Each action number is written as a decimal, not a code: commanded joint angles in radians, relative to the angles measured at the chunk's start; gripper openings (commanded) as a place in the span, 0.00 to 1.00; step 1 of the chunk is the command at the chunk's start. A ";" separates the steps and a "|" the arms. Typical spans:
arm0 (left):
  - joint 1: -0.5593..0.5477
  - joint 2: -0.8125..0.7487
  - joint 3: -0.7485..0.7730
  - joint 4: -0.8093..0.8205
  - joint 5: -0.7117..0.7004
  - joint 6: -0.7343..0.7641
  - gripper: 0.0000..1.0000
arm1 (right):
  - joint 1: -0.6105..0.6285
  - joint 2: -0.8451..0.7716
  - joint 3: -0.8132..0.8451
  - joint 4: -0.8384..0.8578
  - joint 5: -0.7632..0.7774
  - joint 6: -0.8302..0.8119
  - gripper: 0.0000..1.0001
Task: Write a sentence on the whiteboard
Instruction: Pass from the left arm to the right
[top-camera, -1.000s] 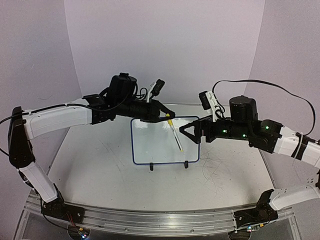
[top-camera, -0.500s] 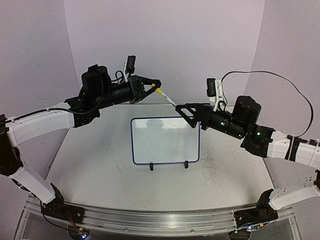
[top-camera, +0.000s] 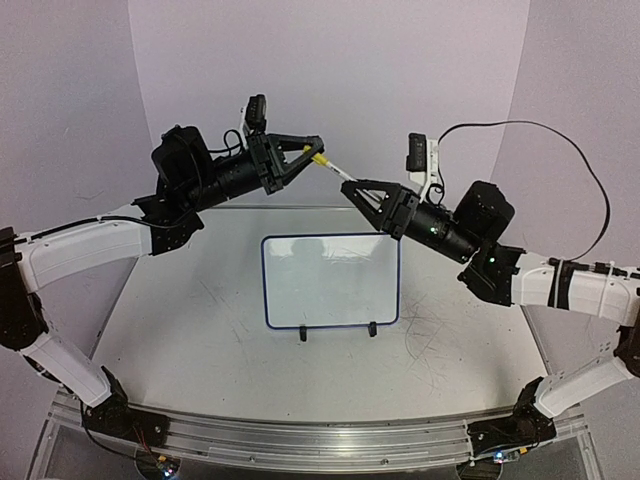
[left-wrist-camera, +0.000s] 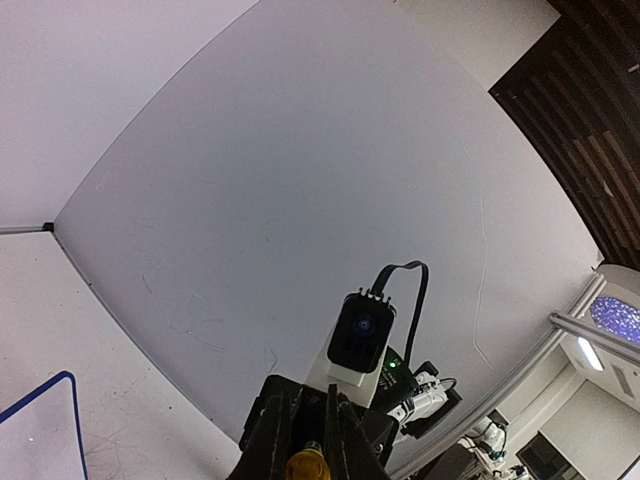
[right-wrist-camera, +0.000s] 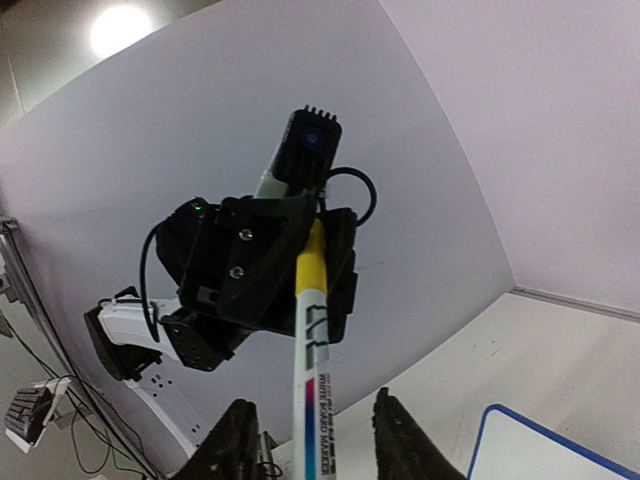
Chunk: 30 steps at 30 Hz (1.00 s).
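The whiteboard (top-camera: 266, 285) stands upright on two black feet mid-table, dark-blue frame round a white face. The sentence does not show on it from here. High above its top edge a white marker (top-camera: 333, 170) with a yellow end hangs between both arms. My left gripper (top-camera: 316, 152) is shut on the yellow end (left-wrist-camera: 305, 468). My right gripper (top-camera: 350, 186) faces it, and the marker's barrel (right-wrist-camera: 313, 340) runs between its fingers (right-wrist-camera: 237, 440). In the right wrist view, my right gripper (right-wrist-camera: 312, 400) shows a gap on each side of the barrel, so it is open.
A scuffed white tabletop (top-camera: 200, 330) lies under both arms, with purple-grey backdrop walls behind. The board's blue corner shows low in the left wrist view (left-wrist-camera: 62, 385) and in the right wrist view (right-wrist-camera: 492, 425). The right arm's cable (top-camera: 560, 170) arcs overhead.
My left arm lifted the marker off the board, up and back. My right arm rose to meet it, and its jaws narrowed around the barrel.
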<state>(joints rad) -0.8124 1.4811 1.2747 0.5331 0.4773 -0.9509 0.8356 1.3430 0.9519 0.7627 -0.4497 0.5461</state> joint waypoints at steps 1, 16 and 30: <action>0.005 0.016 0.007 0.106 0.033 -0.049 0.00 | -0.006 0.011 0.046 0.105 -0.044 0.026 0.35; 0.011 0.033 -0.019 0.184 0.042 -0.099 0.00 | -0.010 0.033 0.054 0.167 -0.043 0.062 0.17; 0.016 0.045 -0.020 0.193 0.051 -0.113 0.00 | -0.017 0.038 0.058 0.175 -0.029 0.062 0.17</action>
<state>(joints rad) -0.8032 1.5223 1.2488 0.6750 0.5109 -1.0557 0.8227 1.3754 0.9710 0.8715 -0.4790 0.6071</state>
